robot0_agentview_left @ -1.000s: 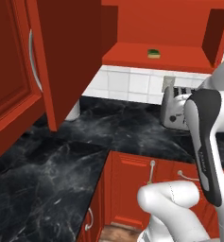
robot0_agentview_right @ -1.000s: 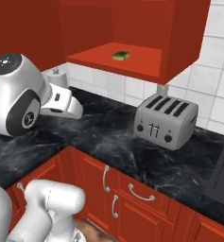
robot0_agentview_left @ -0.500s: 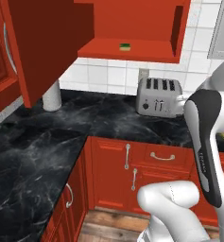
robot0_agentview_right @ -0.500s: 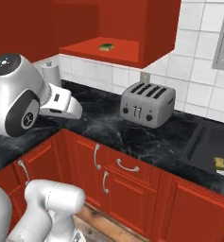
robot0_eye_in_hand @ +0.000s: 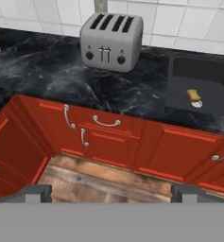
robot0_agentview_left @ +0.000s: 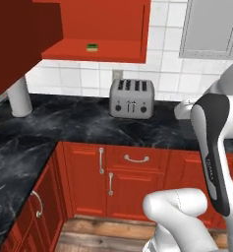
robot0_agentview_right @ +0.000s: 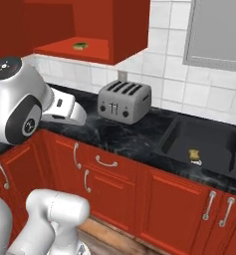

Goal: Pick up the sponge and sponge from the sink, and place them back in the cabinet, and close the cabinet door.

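Observation:
A tan-yellow sponge (robot0_agentview_right: pixel 193 155) (robot0_eye_in_hand: pixel 194 97) with a white round part lies in the left basin of the black sink (robot0_agentview_right: pixel 186 132) (robot0_eye_in_hand: pixel 191 71). A yellow-green sponge (robot0_agentview_left: pixel 92 47) (robot0_agentview_right: pixel 80 46) with a black part rests on the shelf of the red wall cabinet (robot0_agentview_left: pixel 113 51) (robot0_agentview_right: pixel 97 52). The cabinet door (robot0_agentview_left: pixel 14 44) stands swung open at the left. My gripper (robot0_eye_in_hand: pixel 112 194) is open and holds nothing. It hangs back from the counter, in front of the base cupboards, well short of the sink.
A grey four-slot toaster (robot0_agentview_left: pixel 131 97) (robot0_agentview_right: pixel 124 101) (robot0_eye_in_hand: pixel 112 40) stands on the black stone counter (robot0_eye_in_hand: pixel 47 71) between cabinet and sink. A white roll (robot0_agentview_left: pixel 18 96) stands in the left corner. Grey double doors (robot0_agentview_left: pixel 214 29) (robot0_agentview_right: pixel 216 35) hang above the sink. Red base cupboards (robot0_eye_in_hand: pixel 108 137) line the wooden floor.
Both base views have slid along the counter toward the sink, so the camera moved, not the things. The tan sponge now shows fully, the sink only in part. The gripper stays open.

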